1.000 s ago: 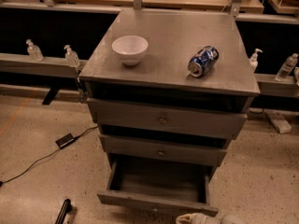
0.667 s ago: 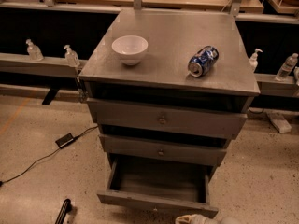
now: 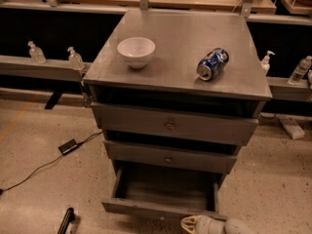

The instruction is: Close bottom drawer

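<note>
Bottom drawer (image 3: pixel 165 191) pulled out | tool (image 3: pixel 195 224) low at its front, grip state cannot tell | push front squarely, centred, straight in

High camera looks down at cabinet (image 3: pixel 180 48) — gripper (image 3: pixel 194 224) at view's bottom.

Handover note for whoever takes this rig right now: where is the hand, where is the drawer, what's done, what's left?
The hand is low at the picture's bottom edge, just in front of the bottom drawer, right of its centre; contact cannot be seen.
The bottom drawer is pulled out, its interior bare.
Done: nothing shut yet.
Left: push the drawer front in until it is shut.
</note>
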Motion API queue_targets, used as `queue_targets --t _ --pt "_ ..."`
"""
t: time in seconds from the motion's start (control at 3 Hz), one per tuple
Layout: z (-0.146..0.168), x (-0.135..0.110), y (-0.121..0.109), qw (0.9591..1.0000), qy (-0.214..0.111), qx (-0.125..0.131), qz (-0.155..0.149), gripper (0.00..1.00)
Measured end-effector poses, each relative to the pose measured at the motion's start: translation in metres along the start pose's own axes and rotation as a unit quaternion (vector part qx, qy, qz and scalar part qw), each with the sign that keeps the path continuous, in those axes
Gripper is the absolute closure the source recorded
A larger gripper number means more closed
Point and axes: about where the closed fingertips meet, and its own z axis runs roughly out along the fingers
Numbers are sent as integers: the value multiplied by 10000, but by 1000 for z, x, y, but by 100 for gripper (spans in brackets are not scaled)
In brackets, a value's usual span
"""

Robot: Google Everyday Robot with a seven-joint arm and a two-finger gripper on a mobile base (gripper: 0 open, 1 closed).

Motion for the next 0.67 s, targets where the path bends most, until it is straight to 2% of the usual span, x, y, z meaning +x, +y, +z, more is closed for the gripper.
queue_targets --t 0.33,0.67 --pt "4 0 -5 10000 -18 28 19 100" --pt "10 1 -34 9998 -27 188 11 100"
